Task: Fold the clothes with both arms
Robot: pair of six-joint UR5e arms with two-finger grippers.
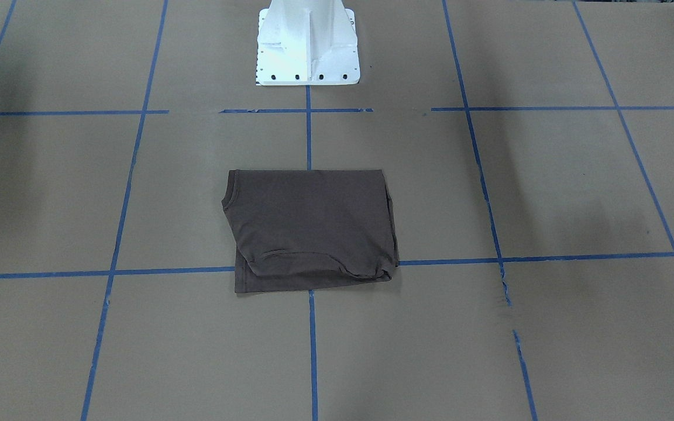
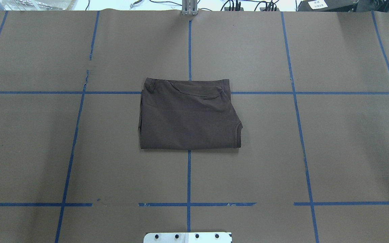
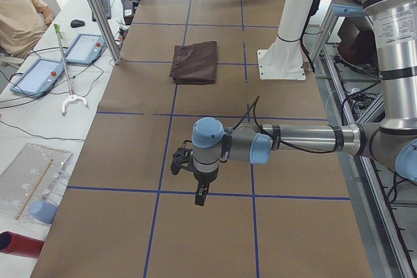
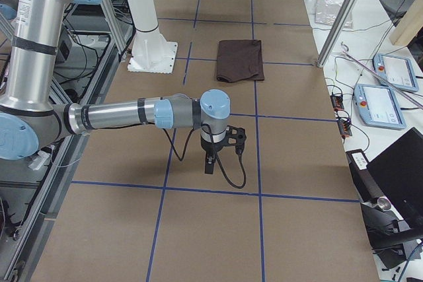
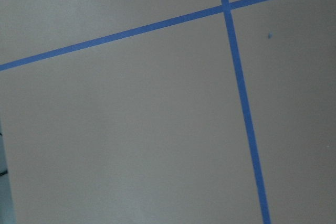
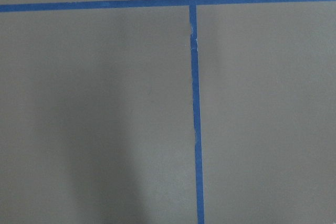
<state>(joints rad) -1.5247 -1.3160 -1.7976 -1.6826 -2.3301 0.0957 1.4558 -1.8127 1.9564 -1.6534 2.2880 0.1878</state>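
Overhead exterior: folded dark brown cloth T-shirt (image 2: 187,118) ahead of white metal pedestal base (image 2: 187,237), rumpled far layers could unfold if snagged; black left gripper (image 3: 201,196) and right gripper (image 4: 209,163) widths cannot be told.

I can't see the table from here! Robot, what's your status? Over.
Left gripper and right gripper hang far off to the sides, jaws unreadable. T-shirt folded, lying flat, not held. Nothing on it. Over.

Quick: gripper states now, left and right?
Left gripper: cannot tell open or closed; away from the T-shirt.
Right gripper: cannot tell; also away from the T-shirt.
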